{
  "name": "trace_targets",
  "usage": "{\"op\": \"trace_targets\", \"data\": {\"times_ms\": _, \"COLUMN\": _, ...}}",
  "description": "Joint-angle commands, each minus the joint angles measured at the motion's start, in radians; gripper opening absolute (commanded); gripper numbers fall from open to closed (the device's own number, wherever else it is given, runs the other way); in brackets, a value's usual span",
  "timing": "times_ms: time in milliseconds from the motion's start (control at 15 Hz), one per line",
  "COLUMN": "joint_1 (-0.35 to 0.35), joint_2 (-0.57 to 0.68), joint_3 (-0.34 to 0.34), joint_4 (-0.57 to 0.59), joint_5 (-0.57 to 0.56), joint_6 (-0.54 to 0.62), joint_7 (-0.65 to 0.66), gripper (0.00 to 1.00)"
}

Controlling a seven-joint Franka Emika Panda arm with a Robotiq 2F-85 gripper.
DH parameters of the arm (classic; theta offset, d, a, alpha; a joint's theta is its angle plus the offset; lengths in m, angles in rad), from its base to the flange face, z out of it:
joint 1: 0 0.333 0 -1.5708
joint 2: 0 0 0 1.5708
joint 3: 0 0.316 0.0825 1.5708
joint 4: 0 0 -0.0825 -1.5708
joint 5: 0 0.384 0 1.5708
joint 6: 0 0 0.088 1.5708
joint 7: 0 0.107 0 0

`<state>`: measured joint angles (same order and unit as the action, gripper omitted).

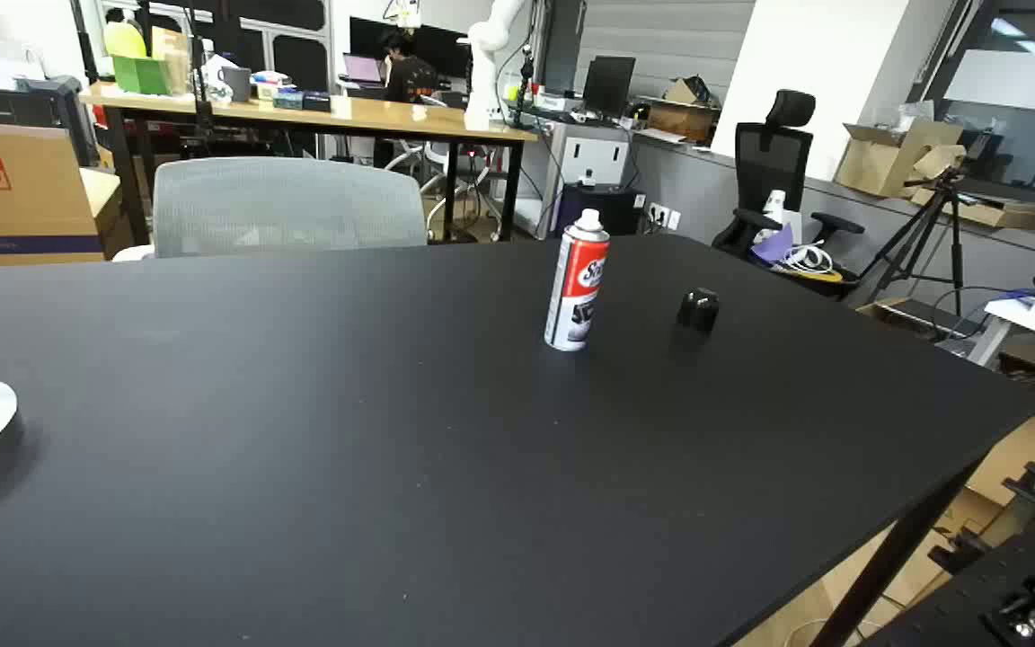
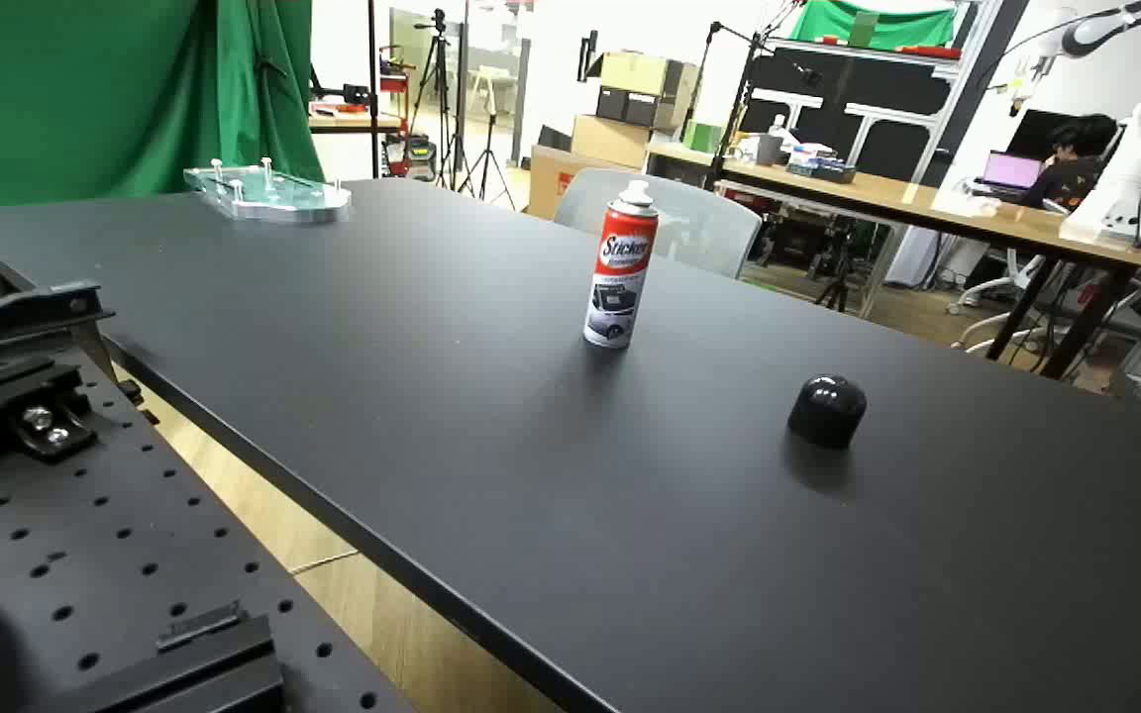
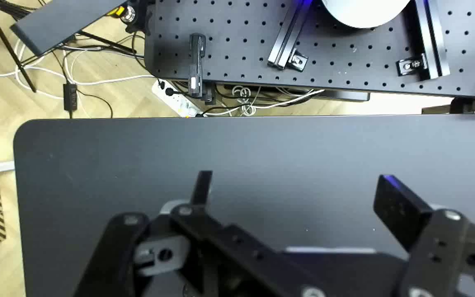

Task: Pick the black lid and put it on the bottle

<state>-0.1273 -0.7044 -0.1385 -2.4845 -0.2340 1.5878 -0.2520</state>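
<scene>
The black lid [image 1: 699, 310] is a small glossy domed cap standing on the black table [image 1: 374, 467]. The lid also shows in an exterior view [image 2: 828, 411]. The bottle [image 1: 577, 286] is a white spray can with a red label and a narrower white top. It stands upright on the table, apart from the lid, and also shows in an exterior view [image 2: 620, 272]. My gripper [image 3: 295, 181] shows in the wrist view, open and with nothing between its fingers, above the table. It is out of view in both exterior views, and neither the lid nor the bottle can be made out in the wrist view.
A black perforated base plate [image 2: 150, 604] with rails lies beyond a table edge; it also shows in the wrist view [image 3: 237, 53]. A clear acrylic piece with white posts [image 2: 273, 198] lies at the far table end. A grey chair [image 1: 288, 207] stands behind the table.
</scene>
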Motion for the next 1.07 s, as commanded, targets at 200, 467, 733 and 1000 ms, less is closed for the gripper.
{"op": "trace_targets", "data": {"times_ms": 200, "joint_1": 0.018, "joint_2": -0.002, "joint_3": -0.013, "joint_4": 0.002, "joint_5": -0.007, "joint_6": 0.0, "joint_7": 0.009, "gripper": 1.0}}
{"op": "trace_targets", "data": {"times_ms": 467, "joint_1": 0.018, "joint_2": -0.002, "joint_3": -0.013, "joint_4": 0.002, "joint_5": -0.007, "joint_6": 0.0, "joint_7": 0.009, "gripper": 1.0}}
{"op": "trace_targets", "data": {"times_ms": 733, "joint_1": 0.018, "joint_2": -0.002, "joint_3": -0.013, "joint_4": 0.002, "joint_5": -0.007, "joint_6": 0.0, "joint_7": 0.009, "gripper": 1.0}}
{"op": "trace_targets", "data": {"times_ms": 1000, "joint_1": -0.007, "joint_2": 0.064, "joint_3": -0.051, "joint_4": -0.017, "joint_5": -0.025, "joint_6": 0.121, "joint_7": 0.028, "gripper": 1.0}}
